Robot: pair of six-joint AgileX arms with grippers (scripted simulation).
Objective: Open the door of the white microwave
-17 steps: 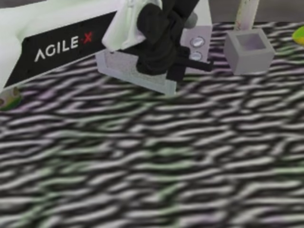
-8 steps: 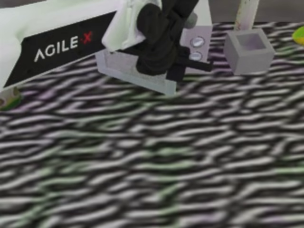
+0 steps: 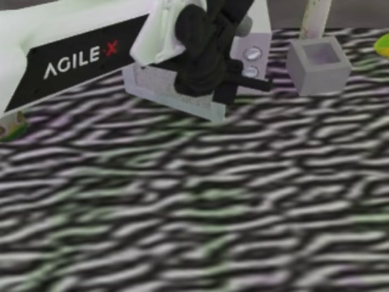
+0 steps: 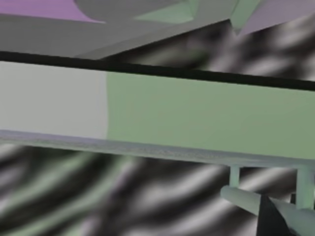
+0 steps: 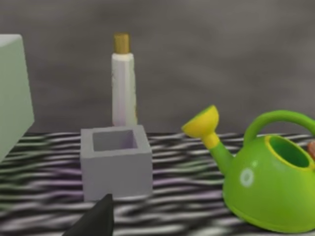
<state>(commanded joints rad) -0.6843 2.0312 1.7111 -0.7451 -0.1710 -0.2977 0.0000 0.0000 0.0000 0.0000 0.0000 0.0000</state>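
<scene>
Left claw (image 3: pixel 234 76) hovering at the free edge of the door (image 3: pixel 173 91), grip state impossible to tell. Door swinging partly out from the white microwave (image 3: pixel 255 36) at the worktop's (image 3: pixel 194 213) 12 o'clock. Sitting at the microwave's 3 o'clock, a grey open cube (image 3: pixel 319 64), showing nothing inside. Standing near it, a bottle (image 5: pixel 123 81) and a green watering can (image 5: pixel 268 184).
</scene>
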